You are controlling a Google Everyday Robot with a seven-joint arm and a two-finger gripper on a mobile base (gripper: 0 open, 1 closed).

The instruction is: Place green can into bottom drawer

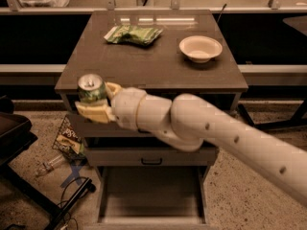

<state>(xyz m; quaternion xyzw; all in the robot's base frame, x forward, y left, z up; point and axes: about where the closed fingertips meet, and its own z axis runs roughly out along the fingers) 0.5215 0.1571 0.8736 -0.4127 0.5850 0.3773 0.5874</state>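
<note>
One can in hand: we hold the green can point(91, 88) upright, silver top up, so it can go down standing and not roll.
Gripper: the gripper point(99, 102) is at the front left corner of the cabinet top point(158, 63), level with its edge.
Fingers: the pale fingers point(93, 113) are closed on the can, one below and in front of it, one just behind its right side.
Where the can is: in the air, off the cabinet top as far as we can judge, and well above the open tray.
Arm: the arm point(216, 133) reaches in from the right and crosses the upper drawer front, hiding most of it.
Bottom drawer: the bottom drawer point(151, 198) stands pulled out at the foot of the cabinet, its flat floor bare and facing up to receive the can.
Middle drawer front: the middle drawer front point(151, 156) is shut, its black handle showing just under the arm.
Step in hand, as we judge it: the carry from the top down to the tray; the drop is not yet done.
What the next move calls for: we think the can must come right and down, clearing the shut fronts and the tray's low walls.
Left alone: the snack bag point(133, 34) and the bowl point(200, 48) sit at the back of the top, apart from our path.
Floor: litter point(69, 140) lies left of the cabinet, outside the tray.
</note>
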